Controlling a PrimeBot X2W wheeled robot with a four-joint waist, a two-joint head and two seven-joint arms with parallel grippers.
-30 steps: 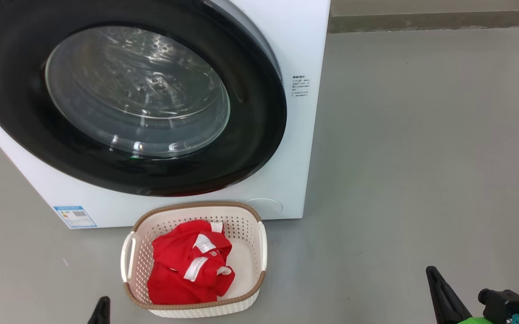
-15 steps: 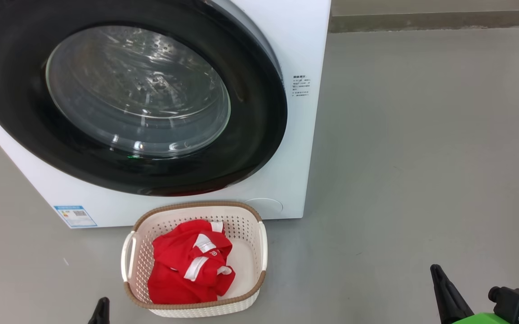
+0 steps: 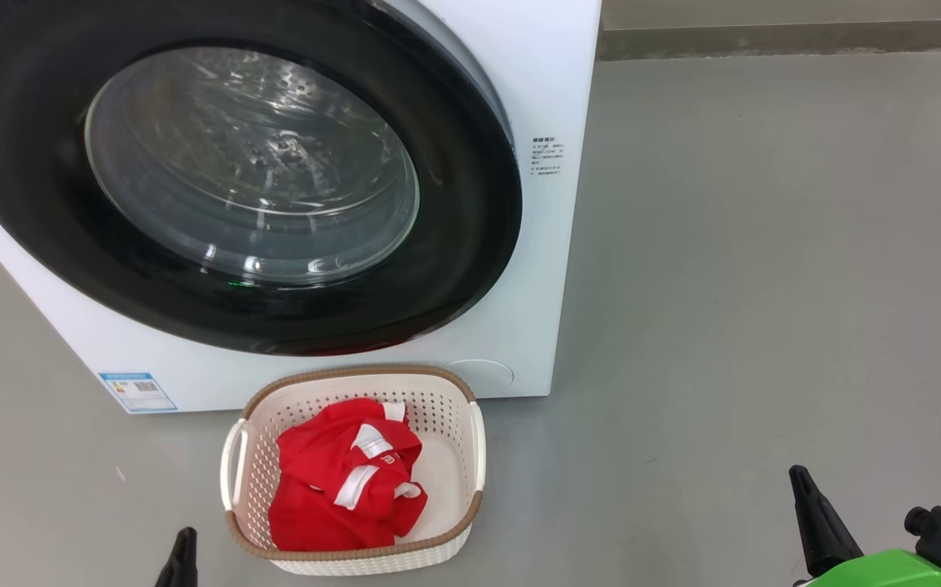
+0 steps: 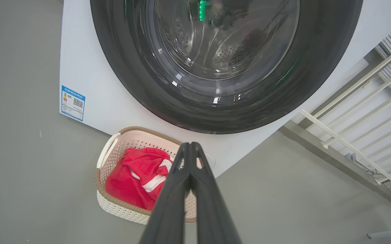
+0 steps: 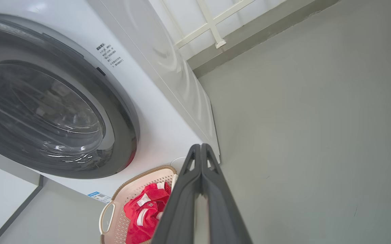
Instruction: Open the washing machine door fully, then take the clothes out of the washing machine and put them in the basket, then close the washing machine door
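Observation:
The washing machine [image 3: 544, 269] is a white box filling the upper left of the head view. Its door [image 3: 454, 204] with the black rim and glass bowl lies shut against the front. The cream basket [image 3: 470, 456] stands on the floor just before the machine. Red clothes [image 3: 332, 489] with white trim lie in it. My left gripper [image 3: 181, 558] shows a dark tip low left of the basket; in its wrist view the left gripper [image 4: 190, 145] is shut and empty. My right gripper [image 3: 805, 489] is low at the right, far from the basket; seen from its own wrist, the right gripper [image 5: 200, 146] is shut and empty.
Grey floor [image 3: 764, 285] spreads wide to the right of the machine. A wall base [image 3: 788, 37] runs along the back. A white railing [image 4: 361, 115] stands beyond the machine's right side. A blue label [image 3: 136, 391] sits at the machine's lower left corner.
My right gripper has drifted a little to the right and up in the head view. The door, basket and clothes have stayed put.

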